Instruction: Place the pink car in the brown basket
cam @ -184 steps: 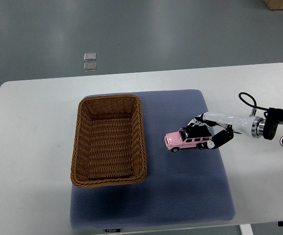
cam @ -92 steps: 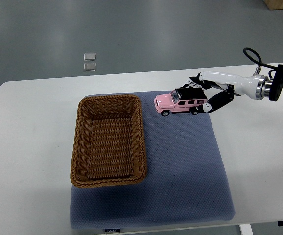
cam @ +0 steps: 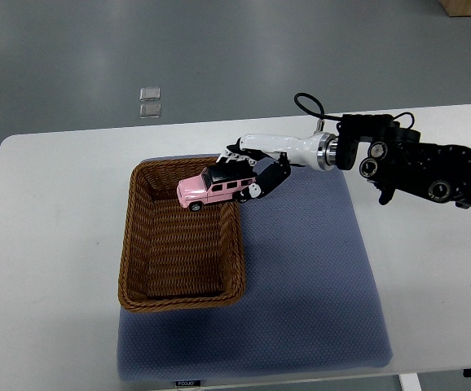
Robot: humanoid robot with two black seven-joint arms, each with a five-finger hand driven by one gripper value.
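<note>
Right robot hand (cam: 248, 167) reaching leftward, fingers clamped on pink car (cam: 211, 188), held above brown basket (cam: 135, 236) far-right corner.

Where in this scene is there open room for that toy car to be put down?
The brown basket is bare inside, below the pink car held by the right hand over its far right corner. The blue mat right of the basket is free too. The only crowded spot is that corner.

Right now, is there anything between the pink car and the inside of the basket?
Nothing visible. The right robot hand holds the pink car over the far right corner of the brown basket, and the basket looks empty.
</note>
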